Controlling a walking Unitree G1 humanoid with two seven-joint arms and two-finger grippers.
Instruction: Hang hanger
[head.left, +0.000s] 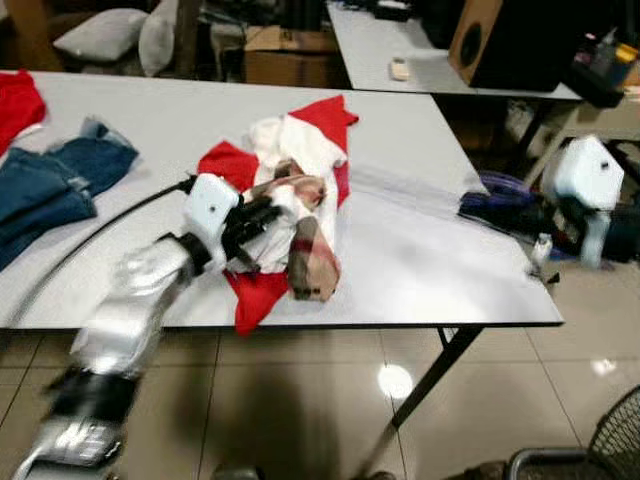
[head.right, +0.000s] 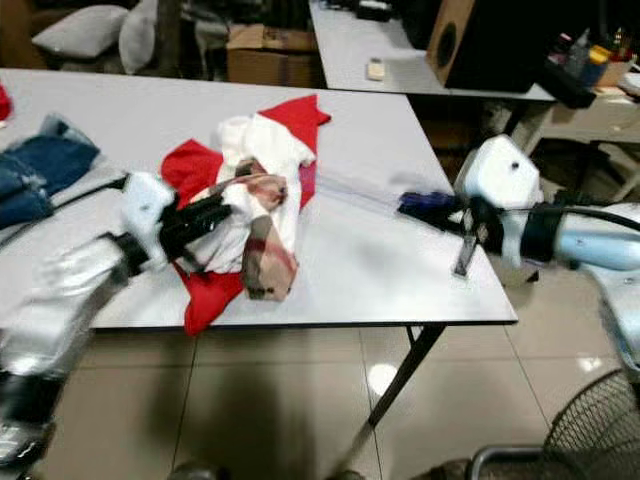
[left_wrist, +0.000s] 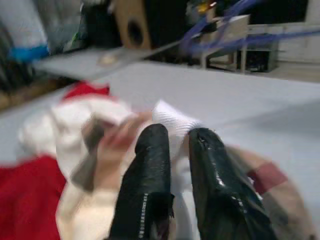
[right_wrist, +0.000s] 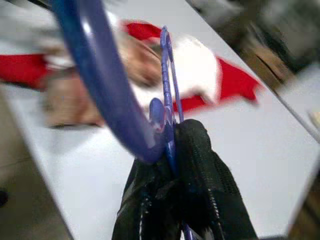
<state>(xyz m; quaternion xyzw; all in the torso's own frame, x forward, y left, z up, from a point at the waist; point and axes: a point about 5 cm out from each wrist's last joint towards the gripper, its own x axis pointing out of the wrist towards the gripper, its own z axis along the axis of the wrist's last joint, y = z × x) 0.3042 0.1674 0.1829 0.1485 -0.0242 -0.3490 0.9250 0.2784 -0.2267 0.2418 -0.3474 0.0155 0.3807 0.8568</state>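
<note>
STEP: hanger clear of garment, hanging not begun | LEFT: left gripper (left_wrist: 177, 142) jaws pinched on white garment (head.left: 300, 150), worktop (head.left: 450, 270) centre | RIGHT: right gripper (right_wrist: 172, 150) jaws clamped on blue hanger (right_wrist: 167, 75), worktop's right edge | NEXT: likely let go of garment, carry hanger away to hang it.

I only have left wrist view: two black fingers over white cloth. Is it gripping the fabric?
Observer: Head views show the left gripper reaching into the red and white garment on the white table; fingers look nearly closed on white cloth, too blurred to confirm a grip.
Operator: Where's the hanger?
Observer: The right gripper is shut on the blue hanger, at the table's right edge.
Operator: Is the hanger still in the garment?
Observer: No. In the right eye view it sits apart, to the garment's right.
Operator: Anything else on the table?
Observer: Jeans at the far left.
</note>
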